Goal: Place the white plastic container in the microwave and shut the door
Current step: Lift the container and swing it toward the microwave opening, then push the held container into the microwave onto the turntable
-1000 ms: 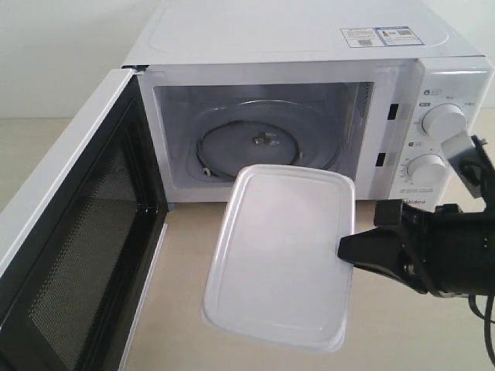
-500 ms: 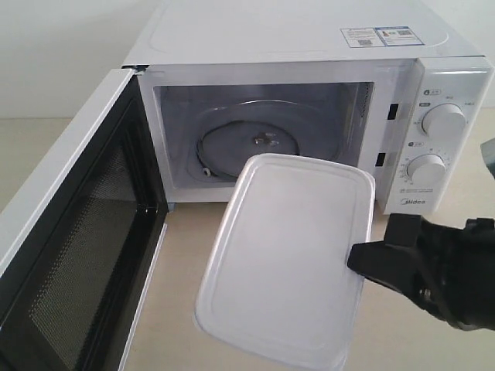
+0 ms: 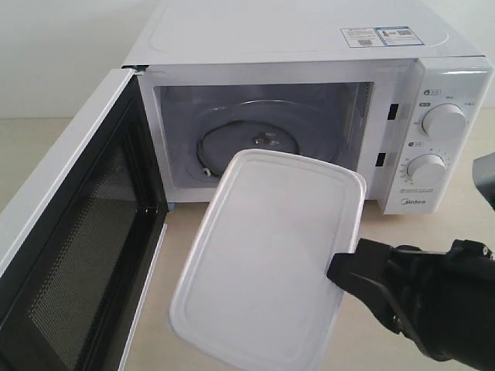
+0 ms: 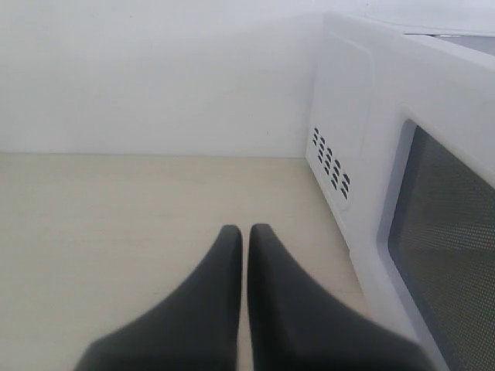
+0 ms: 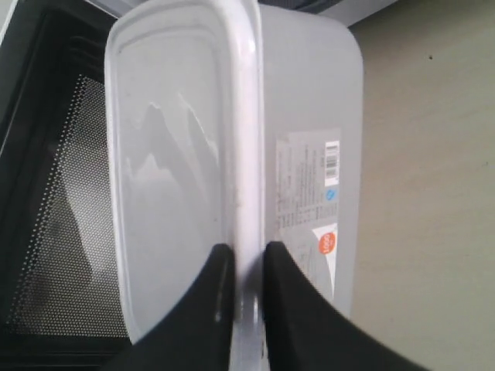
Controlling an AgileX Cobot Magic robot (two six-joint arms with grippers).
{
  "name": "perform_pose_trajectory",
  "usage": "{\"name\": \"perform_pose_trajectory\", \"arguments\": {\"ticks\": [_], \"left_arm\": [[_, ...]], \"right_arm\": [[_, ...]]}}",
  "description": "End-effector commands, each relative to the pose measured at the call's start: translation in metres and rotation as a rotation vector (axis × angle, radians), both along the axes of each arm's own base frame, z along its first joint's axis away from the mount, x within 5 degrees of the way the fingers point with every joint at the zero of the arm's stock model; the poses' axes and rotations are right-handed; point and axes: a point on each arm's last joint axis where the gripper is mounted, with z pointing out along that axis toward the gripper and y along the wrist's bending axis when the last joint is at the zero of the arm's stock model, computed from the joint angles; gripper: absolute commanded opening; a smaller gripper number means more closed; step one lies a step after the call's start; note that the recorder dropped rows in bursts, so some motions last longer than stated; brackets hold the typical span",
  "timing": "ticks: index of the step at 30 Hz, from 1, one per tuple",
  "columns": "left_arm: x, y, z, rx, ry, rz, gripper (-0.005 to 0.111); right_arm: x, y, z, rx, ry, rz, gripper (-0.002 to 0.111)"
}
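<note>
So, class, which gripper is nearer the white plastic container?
Right. The right gripper grips the white plastic container by its rim before the microwave; the left gripper sits shut beyond the open door, clear of the container.

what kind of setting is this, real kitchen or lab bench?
Likely a lab bench staged for a kitchen task, not a real kitchen: a microwave on a pale table, a blank white wall behind it, and a robot's right gripper holding the white plastic container.
</note>
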Motion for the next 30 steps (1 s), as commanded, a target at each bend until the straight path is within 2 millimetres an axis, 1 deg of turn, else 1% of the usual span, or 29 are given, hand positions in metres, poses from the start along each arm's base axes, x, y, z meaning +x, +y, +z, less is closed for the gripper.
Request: {"name": "perform_pose_trajectory", "arguments": {"ticks": [1,8,11,14,17,20,23,25,30], "left_arm": [[0.000,0.000,0.001,-0.002,-0.003,-0.004,0.004],[0.000,0.000,0.001,-0.002,-0.003,-0.004,0.004],[0.000,0.000,0.001,-0.002,-0.003,-0.004,0.004],[0.000,0.000,0.001,-0.002,-0.003,-0.004,0.004],[0.000,0.000,0.001,-0.002,-0.003,-0.004,0.004],[0.000,0.000,0.001,-0.002,-0.003,-0.004,0.004],[0.000,0.000,0.001,-0.002,-0.003,-0.004,0.004],[0.000,0.000,0.001,-0.002,-0.003,-0.004,0.004],[0.000,0.000,0.001,-0.002,-0.003,-0.004,0.004]], "right_arm": [[0.000,-0.001,0.003,0.022,-0.013,-0.023,0.000],[0.007,-0.002,0.002,0.063,-0.019,-0.113,0.000],[0.012,0.007,-0.002,0.104,-0.025,-0.141,0.000],[0.020,0.014,-0.012,0.130,-0.010,-0.196,0.000],[0.029,0.024,-0.020,0.227,-0.023,-0.237,0.000],[0.036,0.025,-0.025,0.288,-0.034,-0.313,0.000],[0.042,0.030,-0.038,0.287,-0.016,-0.360,0.000],[0.047,0.035,-0.042,0.275,-0.021,-0.372,0.000],[0.062,0.050,-0.040,0.323,-0.051,-0.423,0.000]]}}
